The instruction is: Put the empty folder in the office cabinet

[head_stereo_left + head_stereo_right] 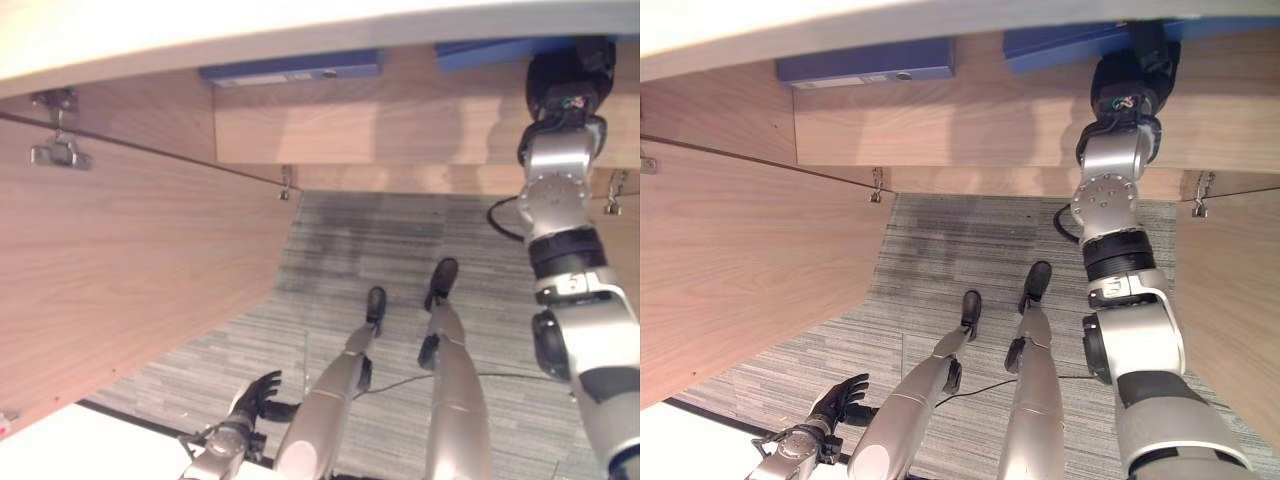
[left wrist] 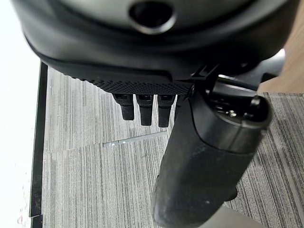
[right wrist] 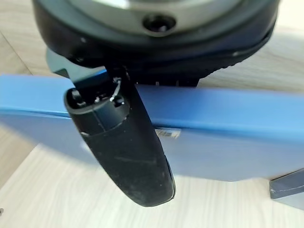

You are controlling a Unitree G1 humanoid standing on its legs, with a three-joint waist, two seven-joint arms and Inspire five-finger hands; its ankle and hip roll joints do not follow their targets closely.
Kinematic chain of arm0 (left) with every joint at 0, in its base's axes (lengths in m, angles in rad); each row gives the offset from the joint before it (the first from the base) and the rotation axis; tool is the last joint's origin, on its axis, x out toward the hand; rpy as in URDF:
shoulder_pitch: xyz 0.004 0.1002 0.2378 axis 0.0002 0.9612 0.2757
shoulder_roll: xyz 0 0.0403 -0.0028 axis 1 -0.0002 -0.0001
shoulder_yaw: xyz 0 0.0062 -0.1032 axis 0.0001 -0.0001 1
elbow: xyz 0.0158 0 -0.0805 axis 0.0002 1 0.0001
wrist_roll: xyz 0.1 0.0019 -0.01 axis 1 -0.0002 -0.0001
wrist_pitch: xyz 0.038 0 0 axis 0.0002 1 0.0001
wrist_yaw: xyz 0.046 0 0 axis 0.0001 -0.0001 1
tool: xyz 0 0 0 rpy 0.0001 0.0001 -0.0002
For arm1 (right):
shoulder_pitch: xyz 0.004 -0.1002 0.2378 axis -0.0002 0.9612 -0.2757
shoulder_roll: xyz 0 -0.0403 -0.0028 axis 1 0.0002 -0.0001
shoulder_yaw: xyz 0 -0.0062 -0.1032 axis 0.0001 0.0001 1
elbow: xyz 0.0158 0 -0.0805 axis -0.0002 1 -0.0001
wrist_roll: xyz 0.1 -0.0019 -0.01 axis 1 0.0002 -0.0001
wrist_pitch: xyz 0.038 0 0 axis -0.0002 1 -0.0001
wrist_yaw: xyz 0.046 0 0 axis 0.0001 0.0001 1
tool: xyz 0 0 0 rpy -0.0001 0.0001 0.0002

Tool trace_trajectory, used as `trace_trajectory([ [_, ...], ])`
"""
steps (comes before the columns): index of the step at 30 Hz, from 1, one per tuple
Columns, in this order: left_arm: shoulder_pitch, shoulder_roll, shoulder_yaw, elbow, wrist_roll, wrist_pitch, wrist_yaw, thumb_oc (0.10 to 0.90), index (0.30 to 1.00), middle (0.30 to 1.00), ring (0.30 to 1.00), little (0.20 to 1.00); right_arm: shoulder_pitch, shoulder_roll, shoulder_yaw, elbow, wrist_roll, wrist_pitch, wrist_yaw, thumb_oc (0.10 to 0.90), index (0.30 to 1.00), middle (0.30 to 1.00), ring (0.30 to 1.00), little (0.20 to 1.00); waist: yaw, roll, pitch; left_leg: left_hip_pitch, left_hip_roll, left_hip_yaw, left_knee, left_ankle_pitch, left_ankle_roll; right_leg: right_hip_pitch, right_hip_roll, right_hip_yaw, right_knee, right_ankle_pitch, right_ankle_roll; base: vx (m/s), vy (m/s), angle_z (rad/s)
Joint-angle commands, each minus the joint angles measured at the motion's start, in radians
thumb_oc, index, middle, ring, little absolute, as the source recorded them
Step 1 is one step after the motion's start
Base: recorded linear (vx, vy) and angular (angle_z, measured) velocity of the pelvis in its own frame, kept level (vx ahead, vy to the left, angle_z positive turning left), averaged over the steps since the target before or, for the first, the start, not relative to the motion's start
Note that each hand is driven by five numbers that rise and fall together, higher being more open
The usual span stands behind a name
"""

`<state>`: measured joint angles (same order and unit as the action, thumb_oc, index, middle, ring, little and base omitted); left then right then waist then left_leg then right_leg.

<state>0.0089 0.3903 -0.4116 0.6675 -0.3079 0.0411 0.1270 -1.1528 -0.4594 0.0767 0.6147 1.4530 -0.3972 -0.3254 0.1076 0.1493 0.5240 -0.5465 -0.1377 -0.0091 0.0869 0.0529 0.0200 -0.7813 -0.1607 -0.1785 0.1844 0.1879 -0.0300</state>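
At one o'clock in the left eye view, the right hand is reached into the cabinet onto the folder; a second binder lies at eleven. At seven o'clock the left hand hangs relaxed, holding nothing. Along the right wrist view, the thumb is laid over the folder; the grip cannot be told. The folder should be slid fully onto the shelf before release.

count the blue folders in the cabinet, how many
2. One blue folder lies on the cabinet shelf toward the robot's left, apart from any hand. The other folder is at the right hand, on the same shelf. More could be hidden deeper inside.
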Motion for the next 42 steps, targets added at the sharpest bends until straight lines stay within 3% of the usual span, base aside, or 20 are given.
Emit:
trace_trajectory([
  [1,0.119,0.087,-0.001,-0.002,0.015,0.009,0.042,0.800,0.900,0.900,0.900,0.900,-0.055,-0.018,-0.042,-0.230,-0.033,-0.127,0.105,0.800,0.900,0.900,0.900,0.900,-0.005,0.060,-0.004,0.003,0.052,0.012,0.061,-0.125,-0.035,0.037,-0.004,0.068,0.075,-0.150,0.123,-0.06,0.015,-0.02],
  [7,0.111,0.066,0.011,0.025,0.036,0.004,0.060,0.800,0.900,0.900,0.900,0.900,0.007,0.073,-0.083,-0.310,-0.044,-0.183,0.093,0.800,0.900,0.900,0.900,0.900,-0.002,0.080,-0.004,0.009,0.050,0.016,0.037,-0.112,-0.034,0.033,-0.008,0.072,0.063,-0.141,0.128,0.00,0.004,-0.01],
  [14,0.111,0.017,-0.002,0.049,0.056,0.005,0.087,0.800,0.900,0.900,0.900,0.900,0.121,0.246,-0.119,-0.457,-0.068,-0.263,0.086,0.800,0.900,0.900,0.900,0.900,-0.006,0.104,-0.004,0.027,0.049,0.020,0.005,-0.100,-0.033,0.038,-0.006,0.077,0.044,-0.134,0.130,0.00,-0.001,-0.03],
  [17,0.111,0.003,-0.021,0.037,0.072,0.007,0.101,0.800,0.900,0.900,0.900,0.900,0.153,0.336,-0.127,-0.569,-0.104,-0.327,0.057,0.800,0.900,0.900,0.900,0.900,-0.012,0.115,-0.004,0.039,0.051,0.017,-0.012,-0.093,-0.034,0.045,-0.006,0.078,0.038,-0.131,0.131,0.00,0.000,0.00],
  [22,0.106,-0.011,-0.033,0.052,0.085,0.011,0.117,0.800,0.900,0.900,0.900,0.900,0.183,0.383,-0.100,-0.629,-0.150,-0.354,0.003,0.800,0.900,0.900,0.900,0.900,-0.018,0.123,-0.004,0.057,0.053,0.017,-0.034,-0.085,-0.035,0.050,-0.007,0.081,0.032,-0.127,0.132,0.00,0.000,0.00],
  [28,0.105,-0.006,-0.031,0.064,0.079,0.016,0.124,0.800,0.900,0.900,0.900,0.900,0.142,0.300,-0.045,-0.522,-0.282,-0.259,-0.168,0.800,0.900,0.900,0.900,0.900,-0.019,0.118,-0.004,0.063,0.055,0.025,-0.041,-0.083,-0.037,0.054,-0.008,0.082,0.022,-0.120,0.131,0.00,0.000,0.00],
  [31,0.099,0.013,-0.030,0.061,0.077,0.012,0.115,0.800,0.900,0.900,0.900,0.900,0.037,0.176,-0.002,-0.394,-0.373,-0.137,-0.249,0.800,0.900,0.900,0.900,0.900,-0.013,0.115,-0.004,0.068,0.055,0.028,-0.047,-0.079,-0.037,0.059,-0.009,0.082,0.017,-0.116,0.132,0.00,0.000,0.00],
  [36,0.091,0.036,-0.029,0.057,0.056,-0.001,0.100,0.800,0.900,0.900,0.900,0.900,-0.073,0.075,0.017,-0.210,-0.296,-0.081,-0.184,0.800,0.900,0.900,0.900,0.900,-0.004,0.117,-0.004,0.079,0.054,0.028,-0.054,-0.075,-0.039,0.069,-0.010,0.083,0.017,-0.113,0.134,0.00,0.000,0.00],
  [38,0.080,0.044,-0.024,0.068,0.049,-0.005,0.086,0.800,0.900,0.900,0.900,0.900,-0.097,0.033,0.060,-0.105,-0.293,-0.015,-0.156,0.800,0.900,0.900,0.900,0.900,0.000,0.113,-0.004,0.084,0.057,0.026,-0.062,-0.068,-0.042,0.074,-0.007,0.083,0.010,-0.111,0.133,-0.01,-0.024,0.06],
  [42,0.071,0.040,-0.030,0.083,0.061,-0.001,0.084,0.800,0.900,0.900,0.900,0.900,-0.065,0.067,0.067,-0.009,-0.297,0.042,-0.145,0.800,0.900,0.900,0.900,0.900,0.002,0.110,-0.004,0.091,0.061,0.023,-0.082,-0.058,-0.040,0.080,-0.001,0.076,-0.006,-0.105,0.133,0.00,-0.011,-0.01],
])
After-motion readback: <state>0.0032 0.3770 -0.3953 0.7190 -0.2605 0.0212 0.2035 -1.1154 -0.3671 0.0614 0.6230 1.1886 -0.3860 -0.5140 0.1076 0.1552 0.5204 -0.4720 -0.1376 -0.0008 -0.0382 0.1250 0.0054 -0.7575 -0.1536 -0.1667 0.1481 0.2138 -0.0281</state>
